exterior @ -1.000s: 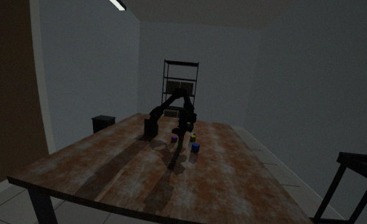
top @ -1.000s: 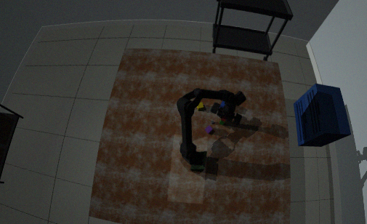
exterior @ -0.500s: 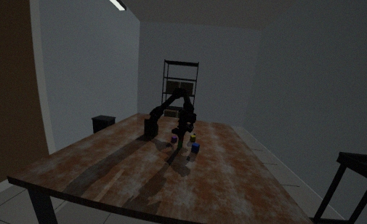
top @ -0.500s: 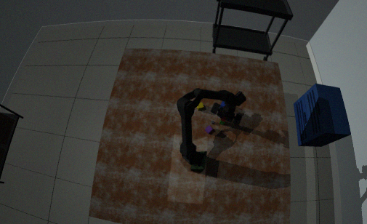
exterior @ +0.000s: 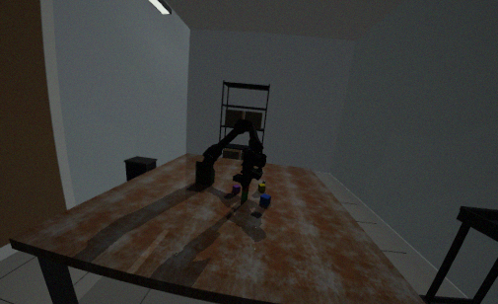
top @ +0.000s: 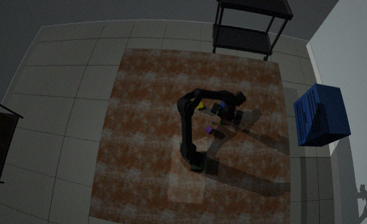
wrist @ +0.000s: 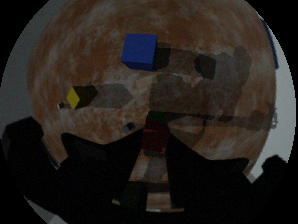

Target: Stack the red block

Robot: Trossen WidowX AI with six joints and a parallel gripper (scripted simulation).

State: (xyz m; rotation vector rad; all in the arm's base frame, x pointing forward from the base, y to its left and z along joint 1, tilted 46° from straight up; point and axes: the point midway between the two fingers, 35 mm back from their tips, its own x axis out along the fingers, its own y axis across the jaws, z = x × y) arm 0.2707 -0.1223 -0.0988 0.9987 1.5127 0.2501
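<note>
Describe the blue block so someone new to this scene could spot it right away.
Start at the long rust-brown table and find the black robot arm near its middle. Small cubes cluster by the arm's lowered gripper; the blue cube is the one lying nearest the exterior camera, just in front of the yellow cube. The only blue cube, it looks larger than the purple cube.

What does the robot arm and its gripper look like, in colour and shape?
The arm is black all over, made of slim, boxy links with rounded joints, rising from a dark base on the table. The gripper is black too, with two broad, wedge-shaped fingers. In this dim light no cables, markings or labels can be made out.
</note>
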